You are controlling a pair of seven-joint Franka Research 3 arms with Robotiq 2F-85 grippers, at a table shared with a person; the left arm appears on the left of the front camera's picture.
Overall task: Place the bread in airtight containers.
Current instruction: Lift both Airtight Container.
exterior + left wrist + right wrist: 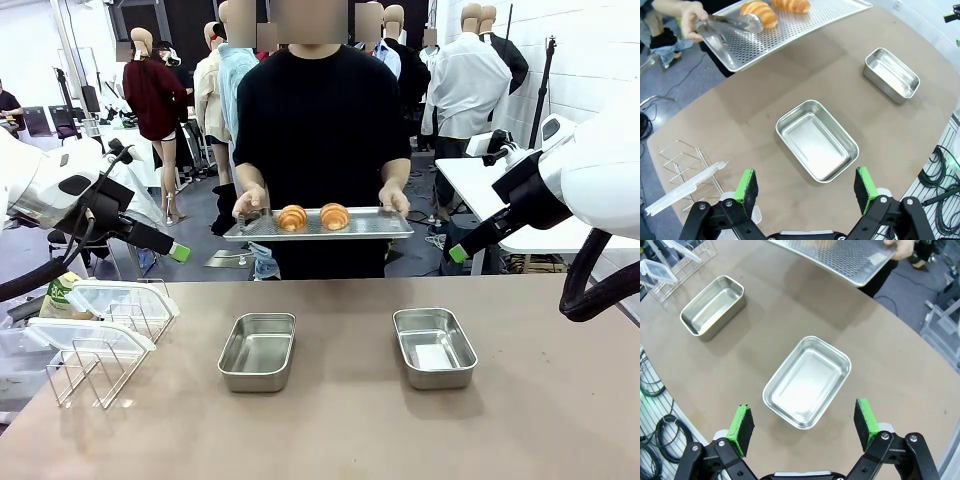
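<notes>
Starting at the left, a wire rack (95,365) with two clear lids (90,335) is seen by the table (330,440) edge, outward of the left gripper (805,186). That gripper is held above the table with its jaws spread fully and nothing between them. Ahead of its pads, bare tabletop is found on every side of the left container (816,140), which is empty and is laid slantwise to the jaw line, its long axis running diagonally away from the pads.

Beyond both grippers, past the far table edge, a perforated tray (390,229) is held level by a person's hands (249,200). The two rolls of bread (292,217) are set side by side near its middle, just apart; which way their long axes run cannot be told.

The right container (807,381) is also empty and is set well apart from the left one, with open tabletop between. It is laid diagonally ahead of the right gripper (804,422), whose jaws are opened wide and hold nothing.
</notes>
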